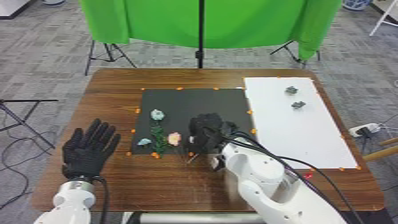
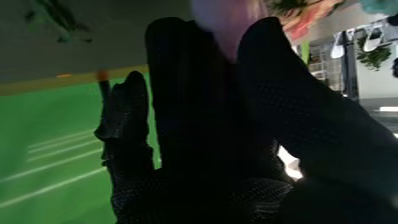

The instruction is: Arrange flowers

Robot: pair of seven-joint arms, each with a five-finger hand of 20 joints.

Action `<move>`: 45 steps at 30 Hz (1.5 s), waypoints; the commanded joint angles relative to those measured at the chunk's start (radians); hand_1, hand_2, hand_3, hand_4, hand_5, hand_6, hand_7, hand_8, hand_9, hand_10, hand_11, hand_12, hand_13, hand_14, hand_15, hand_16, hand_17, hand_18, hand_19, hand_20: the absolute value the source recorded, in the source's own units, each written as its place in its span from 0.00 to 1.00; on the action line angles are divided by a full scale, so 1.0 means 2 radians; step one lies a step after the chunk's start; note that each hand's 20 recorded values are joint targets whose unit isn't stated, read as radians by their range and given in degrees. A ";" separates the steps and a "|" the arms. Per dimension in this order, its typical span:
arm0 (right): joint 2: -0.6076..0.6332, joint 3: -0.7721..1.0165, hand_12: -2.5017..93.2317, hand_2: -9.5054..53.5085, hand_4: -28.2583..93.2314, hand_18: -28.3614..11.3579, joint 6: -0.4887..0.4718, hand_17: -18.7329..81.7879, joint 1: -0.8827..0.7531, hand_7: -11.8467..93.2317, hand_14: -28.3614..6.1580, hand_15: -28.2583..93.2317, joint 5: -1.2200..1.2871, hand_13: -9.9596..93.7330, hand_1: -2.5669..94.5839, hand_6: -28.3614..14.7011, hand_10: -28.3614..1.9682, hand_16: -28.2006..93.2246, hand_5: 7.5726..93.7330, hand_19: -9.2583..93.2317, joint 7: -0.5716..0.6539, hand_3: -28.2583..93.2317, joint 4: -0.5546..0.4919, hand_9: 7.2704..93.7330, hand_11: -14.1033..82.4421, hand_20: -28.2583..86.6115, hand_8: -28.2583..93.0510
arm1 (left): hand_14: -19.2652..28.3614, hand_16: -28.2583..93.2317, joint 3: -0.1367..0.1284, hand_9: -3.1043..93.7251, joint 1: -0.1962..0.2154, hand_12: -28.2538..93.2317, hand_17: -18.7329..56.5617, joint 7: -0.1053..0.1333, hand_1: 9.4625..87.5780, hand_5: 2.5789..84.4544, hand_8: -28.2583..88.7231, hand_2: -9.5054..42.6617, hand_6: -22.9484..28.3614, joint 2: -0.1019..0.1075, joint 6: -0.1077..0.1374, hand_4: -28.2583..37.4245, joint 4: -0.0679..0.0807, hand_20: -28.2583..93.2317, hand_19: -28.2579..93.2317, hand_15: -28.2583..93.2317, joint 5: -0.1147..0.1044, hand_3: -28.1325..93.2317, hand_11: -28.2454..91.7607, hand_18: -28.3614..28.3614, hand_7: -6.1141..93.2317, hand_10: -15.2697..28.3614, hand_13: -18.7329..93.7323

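Brown wood grain runs across our table (image 1: 178, 79), with a black mat (image 1: 191, 105) in its middle and a white mat (image 1: 275, 130) along its right edge. Near the black mat's left edge we see a pale blue flower (image 1: 157, 114), a green leafy stem (image 1: 159, 135) below it and, by the near left corner, a second pale blue bloom (image 1: 144, 142). Our right hand (image 1: 207, 127) is over the mat, just beside a pink blossom (image 1: 174, 138); whether it grips anything, we cannot tell. Our left hand (image 1: 89, 150) is near the table's left edge, fingers straight and spread. We expect light flowers: petals soft and easily crushed, stems stiffer, so a gentle pinch on the stem, below the bloom, suits best. Matte-looking mats may limit sliding. Past the far edge are a green backdrop (image 1: 142, 25), a black pole (image 1: 201, 55) and grey flooring (image 1: 355, 60).
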 commanded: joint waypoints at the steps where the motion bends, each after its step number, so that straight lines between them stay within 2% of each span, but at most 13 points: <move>1: 0.001 0.005 0.21 0.00 0.00 0.14 -0.011 0.48 -0.010 0.30 0.57 0.61 0.004 0.67 0.59 0.65 0.48 0.48 0.70 0.94 0.008 0.84 -0.008 0.69 0.38 0.58 0.11 | 0.78 0.15 -0.003 0.44 0.011 0.31 0.15 -0.005 0.28 0.55 0.16 0.42 0.67 -0.003 0.001 0.00 0.001 0.34 0.58 0.60 0.000 0.88 0.44 0.79 0.19 0.73 0.44; 5: 0.007 0.015 0.20 0.00 0.00 0.14 -0.005 0.47 -0.017 0.28 0.54 0.62 0.011 0.67 0.56 0.63 0.46 0.46 0.68 0.94 0.013 0.86 -0.020 0.68 0.36 0.58 0.11 | 0.78 0.16 -0.001 0.44 0.009 0.31 0.15 -0.007 0.29 0.55 0.16 0.41 0.67 -0.003 0.007 0.00 0.000 0.34 0.58 0.60 -0.005 0.88 0.44 0.79 0.19 0.73 0.44; 8: 0.006 0.025 0.20 0.00 0.00 0.14 -0.022 0.47 -0.028 0.27 0.50 0.65 0.028 0.65 0.54 0.62 0.44 0.42 0.66 0.94 0.034 0.89 -0.047 0.66 0.35 0.58 0.12 | 0.78 0.16 0.001 0.44 0.007 0.31 0.15 -0.004 0.28 0.55 0.16 0.41 0.67 0.005 0.015 0.00 0.000 0.34 0.58 0.60 -0.012 0.88 0.44 0.79 0.19 0.73 0.44; 16: 0.010 0.027 0.16 0.00 0.00 0.13 -0.020 0.47 -0.042 0.23 0.43 0.65 0.045 0.62 0.50 0.57 0.36 0.35 0.55 0.93 0.017 0.91 -0.091 0.51 0.25 0.55 0.13 | 0.78 0.16 -0.003 0.45 0.009 0.31 0.15 -0.010 0.27 0.54 0.16 0.42 0.67 0.003 0.017 0.00 0.001 0.34 0.58 0.60 -0.010 0.88 0.44 0.79 0.19 0.74 0.44; 21: 0.001 0.034 0.19 0.00 0.00 0.14 -0.083 0.48 -0.049 0.27 0.47 0.69 0.106 0.67 0.51 0.61 0.44 0.37 0.68 0.94 0.007 0.89 -0.110 0.68 0.35 0.55 0.13 | 0.78 0.16 -0.004 0.45 0.012 0.31 0.15 -0.006 0.27 0.55 0.16 0.43 0.67 0.004 0.019 0.00 -0.001 0.34 0.58 0.60 -0.011 0.88 0.44 0.79 0.19 0.74 0.44; 23: -0.007 0.026 0.20 0.00 0.00 0.14 -0.100 0.48 -0.049 0.28 0.46 0.70 0.115 0.68 0.52 0.62 0.44 0.38 0.72 0.94 0.008 0.87 -0.111 0.73 0.36 0.55 0.17 | 0.78 0.16 -0.003 0.45 0.011 0.31 0.15 -0.006 0.27 0.55 0.16 0.43 0.67 0.003 0.020 0.00 -0.001 0.34 0.58 0.60 -0.011 0.88 0.44 0.79 0.19 0.74 0.44; 25: -0.019 0.021 0.20 0.00 0.00 0.13 -0.125 0.48 -0.043 0.28 0.46 0.70 0.105 0.69 0.54 0.61 0.44 0.39 0.75 0.94 0.001 0.85 -0.106 0.75 0.36 0.56 0.20 | 0.78 0.16 -0.001 0.45 0.004 0.31 0.15 -0.011 0.27 0.55 0.16 0.43 0.67 0.000 0.021 0.00 0.003 0.34 0.58 0.60 -0.010 0.88 0.44 0.79 0.19 0.74 0.44; 26: -0.017 0.015 0.20 0.00 0.00 0.12 -0.128 0.48 -0.046 0.27 0.45 0.70 0.107 0.70 0.54 0.61 0.44 0.39 0.76 0.94 0.004 0.85 -0.111 0.76 0.36 0.56 0.20 | 0.78 0.16 -0.001 0.45 0.013 0.31 0.15 -0.007 0.27 0.55 0.16 0.44 0.67 0.002 0.017 0.00 -0.003 0.34 0.58 0.60 -0.011 0.88 0.44 0.79 0.19 0.74 0.44; 29: -0.028 0.009 0.20 0.00 0.00 0.12 -0.161 0.48 -0.042 0.27 0.45 0.70 0.106 0.71 0.54 0.62 0.44 0.40 0.77 0.94 0.010 0.84 -0.105 0.78 0.35 0.57 0.21 | 0.78 0.15 0.002 0.45 0.012 0.31 0.15 -0.005 0.26 0.55 0.16 0.44 0.67 0.002 0.017 0.00 -0.003 0.34 0.58 0.60 -0.011 0.88 0.44 0.79 0.19 0.74 0.44; 35: -0.034 0.004 0.20 0.00 0.00 0.11 -0.171 0.48 -0.039 0.25 0.45 0.70 0.107 0.71 0.55 0.61 0.44 0.40 0.78 0.94 0.010 0.84 -0.071 0.78 0.33 0.58 0.21 | 0.78 0.15 0.000 0.45 0.008 0.31 0.15 -0.010 0.26 0.55 0.16 0.44 0.67 -0.001 0.018 0.00 0.000 0.34 0.58 0.60 -0.008 0.88 0.44 0.79 0.19 0.74 0.44; 37: -0.035 0.007 0.20 0.00 0.00 0.11 -0.179 0.48 -0.040 0.25 0.45 0.70 0.101 0.71 0.55 0.61 0.44 0.40 0.79 0.94 0.010 0.84 -0.062 0.79 0.33 0.58 0.21 | 0.78 0.15 0.000 0.45 0.008 0.31 0.15 -0.008 0.26 0.56 0.16 0.45 0.67 0.000 0.020 0.00 0.001 0.34 0.58 0.60 -0.009 0.88 0.44 0.79 0.19 0.74 0.44; 38: -0.035 0.007 0.20 0.00 0.00 0.11 -0.181 0.48 -0.041 0.25 0.45 0.69 0.096 0.71 0.55 0.62 0.44 0.40 0.79 0.94 0.010 0.84 -0.059 0.79 0.33 0.58 0.21 | 0.78 0.15 0.001 0.45 0.011 0.31 0.15 -0.002 0.26 0.56 0.16 0.45 0.67 0.005 0.020 0.00 0.000 0.34 0.58 0.60 -0.014 0.88 0.44 0.79 0.19 0.74 0.44; 45: -0.036 0.005 0.19 0.00 0.00 0.11 -0.165 0.47 -0.044 0.24 0.46 0.68 0.067 0.71 0.55 0.62 0.44 0.41 0.79 0.94 -0.003 0.84 -0.039 0.79 0.32 0.59 0.21 | 0.78 0.15 0.003 0.45 0.010 0.31 0.15 -0.010 0.26 0.56 0.16 0.45 0.67 0.003 0.015 0.00 0.001 0.34 0.58 0.60 -0.011 0.88 0.44 0.79 0.18 0.74 0.44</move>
